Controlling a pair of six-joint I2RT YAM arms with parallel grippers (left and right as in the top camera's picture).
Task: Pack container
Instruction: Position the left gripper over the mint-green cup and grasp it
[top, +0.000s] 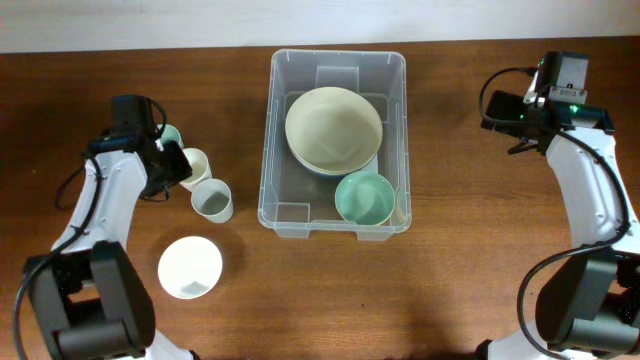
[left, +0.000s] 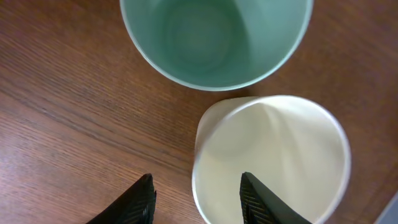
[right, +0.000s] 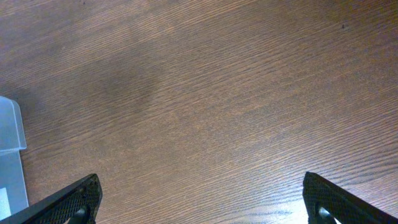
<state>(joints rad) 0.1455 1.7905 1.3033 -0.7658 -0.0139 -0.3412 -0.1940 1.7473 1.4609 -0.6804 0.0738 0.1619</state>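
The clear container (top: 400, 100) stands mid-table and holds a large cream bowl (top: 333, 128) and a small green bowl (top: 364, 197). To its left stand a green cup (top: 170, 135), a cream cup (top: 197, 166) and a grey cup (top: 212, 200). My left gripper (top: 178, 162) is open over the cream cup. In the left wrist view (left: 196, 196) one finger is inside the cream cup (left: 270, 158) and the other outside its wall, with the green cup (left: 214, 37) just beyond. My right gripper (top: 497, 108) is open and empty over bare wood (right: 199, 193).
A white bowl (top: 190, 267) sits on the table in front of the cups. A corner of the container (right: 9, 155) shows at the left edge of the right wrist view.
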